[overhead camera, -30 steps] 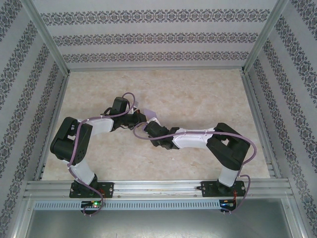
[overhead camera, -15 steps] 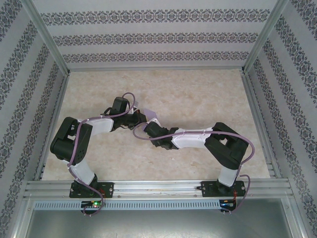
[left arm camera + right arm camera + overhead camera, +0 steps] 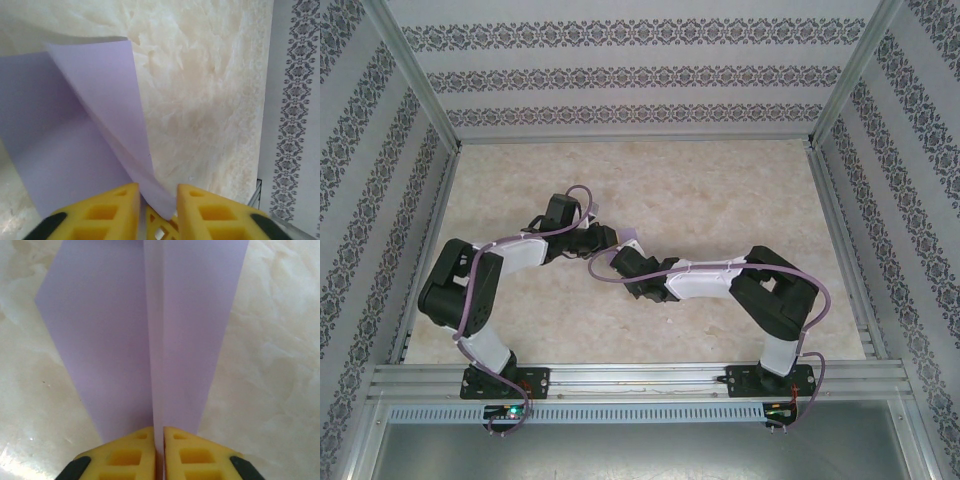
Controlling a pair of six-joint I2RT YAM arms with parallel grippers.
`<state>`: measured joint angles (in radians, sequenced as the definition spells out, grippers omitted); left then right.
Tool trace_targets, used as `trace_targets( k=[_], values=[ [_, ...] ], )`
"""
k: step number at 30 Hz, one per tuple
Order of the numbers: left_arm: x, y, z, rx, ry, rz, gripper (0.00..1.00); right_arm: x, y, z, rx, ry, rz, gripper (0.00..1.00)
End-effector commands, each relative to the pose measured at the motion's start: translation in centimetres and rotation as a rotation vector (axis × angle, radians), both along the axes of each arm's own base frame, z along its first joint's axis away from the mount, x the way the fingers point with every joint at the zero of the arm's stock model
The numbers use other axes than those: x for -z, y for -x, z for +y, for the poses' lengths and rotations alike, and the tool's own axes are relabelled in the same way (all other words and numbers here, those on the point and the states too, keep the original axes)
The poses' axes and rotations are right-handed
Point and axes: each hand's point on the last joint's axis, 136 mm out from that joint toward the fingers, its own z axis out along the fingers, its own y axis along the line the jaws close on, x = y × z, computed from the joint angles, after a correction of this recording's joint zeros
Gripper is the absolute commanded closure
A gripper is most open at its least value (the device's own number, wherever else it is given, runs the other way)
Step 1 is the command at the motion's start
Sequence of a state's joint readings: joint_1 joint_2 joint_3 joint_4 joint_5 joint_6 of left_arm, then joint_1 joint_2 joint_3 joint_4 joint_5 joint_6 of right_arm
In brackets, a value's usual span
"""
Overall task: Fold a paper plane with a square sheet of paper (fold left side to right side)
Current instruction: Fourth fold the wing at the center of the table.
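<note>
The square sheet of paper [image 3: 115,330] is lilac and creased into a pointed paper-plane shape lying on the table. In the top view a small patch of the paper [image 3: 629,240] peeks out where both arms meet. My right gripper [image 3: 159,432] is shut on the raised centre crease, its yellow fingers [image 3: 131,452] pressed together on it. My left gripper [image 3: 157,192] is open. A folded flap of the paper [image 3: 107,100] tapers to a tip that lies loose in the gap between its yellow fingers [image 3: 107,212]. In the top view the left gripper [image 3: 604,238] and right gripper [image 3: 620,256] almost touch.
The marble-patterned table [image 3: 720,190] stretches behind and to both sides of the arms. Patterned walls [image 3: 640,75] and metal frame rails [image 3: 835,230] enclose it. Purple cables [image 3: 582,195] loop over both wrists.
My left gripper has opened and let go of the paper tip. My right gripper has closed on the centre crease. Both arms stayed almost in place.
</note>
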<state>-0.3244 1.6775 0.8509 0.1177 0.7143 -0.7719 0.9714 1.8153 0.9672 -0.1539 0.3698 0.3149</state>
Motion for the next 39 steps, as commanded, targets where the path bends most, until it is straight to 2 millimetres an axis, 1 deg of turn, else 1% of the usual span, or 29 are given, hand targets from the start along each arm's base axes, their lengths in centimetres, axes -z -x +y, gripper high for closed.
trace_targets(
  k=[1, 4, 9, 12, 14, 19, 23, 28, 34, 39],
  values=[
    [-1.5, -0.1, 1.0, -0.005, -0.024, -0.041, 0.69, 0.4, 0.2, -0.3, 0.007, 0.036, 0.000, 0.92],
    [-1.6, 0.3, 2.4, -0.023, -0.036, -0.039, 0.67, 0.5, 0.2, -0.3, 0.006, 0.037, 0.007, 0.93],
    [-2.6, 0.9, 4.9, -0.049, -0.043, -0.045, 0.65, -0.1, 0.5, 0.1, -0.006, 0.006, 0.032, 0.94],
    [-3.2, 1.3, 6.1, -0.061, -0.026, -0.044, 0.65, -0.2, 0.9, 0.4, -0.011, -0.046, 0.085, 0.95],
    [-3.2, 1.7, 6.5, -0.056, -0.035, -0.040, 0.65, -0.1, 1.2, 0.5, -0.013, -0.091, 0.136, 0.95],
    [-2.7, 2.6, 6.2, -0.013, -0.023, -0.018, 0.64, 0.0, 2.4, 1.5, -0.043, -0.228, 0.277, 0.96],
    [-1.7, 3.1, 5.6, 0.006, 0.018, 0.015, 0.64, 0.0, 3.2, 2.1, -0.053, -0.351, 0.389, 0.96],
    [-0.6, 3.9, 5.0, 0.027, 0.069, 0.059, 0.63, -0.3, 3.7, 2.7, -0.061, -0.472, 0.478, 0.96],
    [0.8, 4.8, 3.8, 0.045, 0.080, 0.096, 0.62, 0.2, 3.9, 2.7, -0.048, -0.527, 0.520, 0.95],
    [1.5, 4.7, 2.9, 0.051, 0.085, 0.110, 0.62, 0.7, 3.9, 2.4, -0.037, -0.514, 0.520, 0.93]
  ],
)
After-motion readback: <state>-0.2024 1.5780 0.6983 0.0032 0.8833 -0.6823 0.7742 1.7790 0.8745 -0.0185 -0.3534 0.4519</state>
